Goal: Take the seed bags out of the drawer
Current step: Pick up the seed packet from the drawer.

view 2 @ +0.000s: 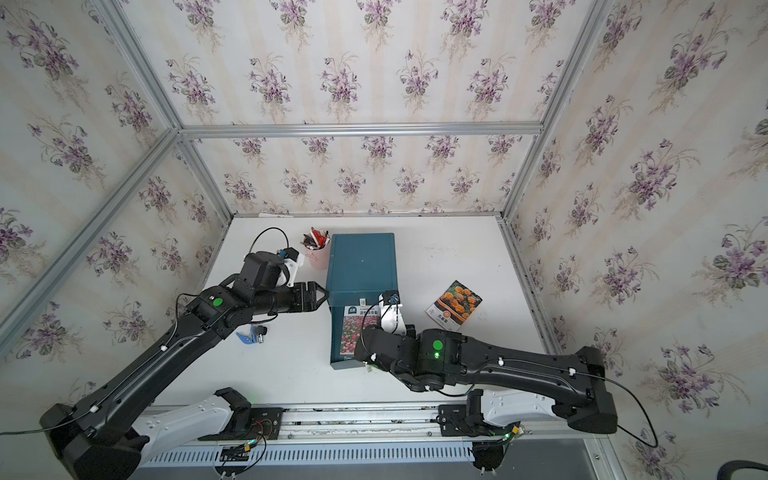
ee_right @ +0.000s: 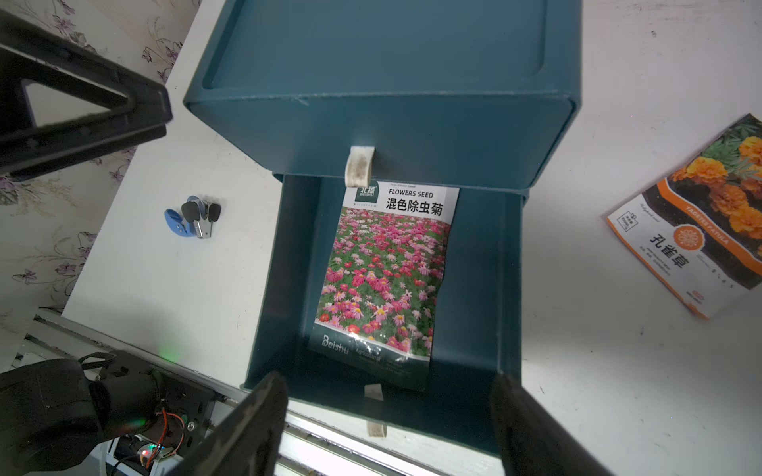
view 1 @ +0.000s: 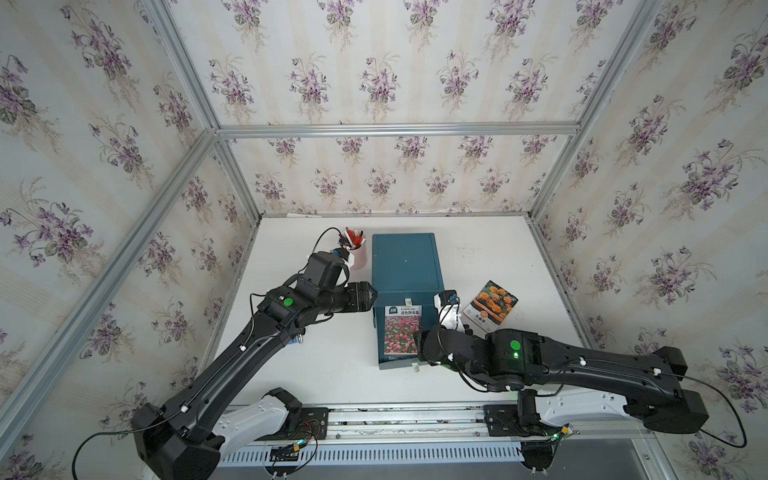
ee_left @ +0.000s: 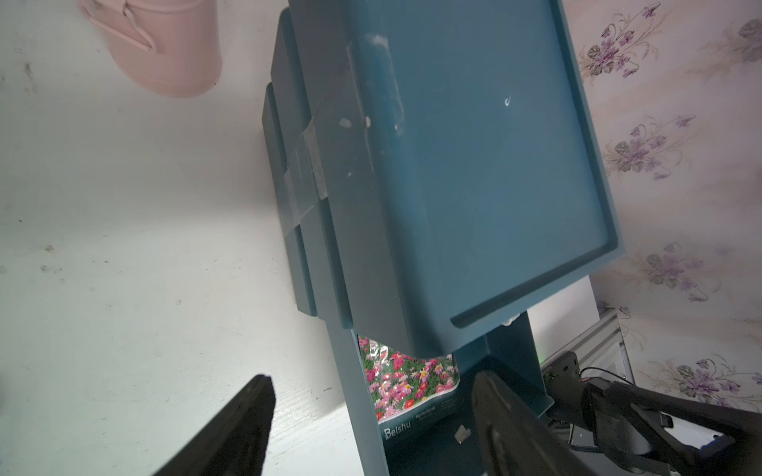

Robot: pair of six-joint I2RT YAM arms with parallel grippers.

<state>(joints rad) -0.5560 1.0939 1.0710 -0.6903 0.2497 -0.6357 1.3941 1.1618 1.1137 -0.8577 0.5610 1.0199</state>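
Note:
The teal cabinet's bottom drawer (view 1: 380, 345) (ee_right: 280, 268) stands pulled out toward the front. One seed bag (view 1: 401, 334) (view 2: 353, 332) (ee_right: 383, 280) (ee_left: 408, 379), showing a pink-red flower field, lies flat inside it. Another seed bag (view 1: 492, 305) (view 2: 455, 305) (ee_right: 701, 218), with orange blooms, lies on the table right of the cabinet. My right gripper (ee_right: 387, 379) hovers open over the drawer's front wall, holding nothing. My left gripper (view 1: 372, 297) (view 2: 322, 295) (ee_left: 373, 377) is open at the cabinet's left front corner, gripping nothing.
The cabinet's top (view 1: 405, 262) is a bare tray-like lid. A pink cup of pens (view 1: 356, 253) (view 2: 318, 253) (ee_left: 165, 49) stands at its back left. A blue tag with keys (view 2: 251, 334) (ee_right: 194, 216) lies on the table to the left. A metal rail (view 1: 415, 415) runs along the front edge.

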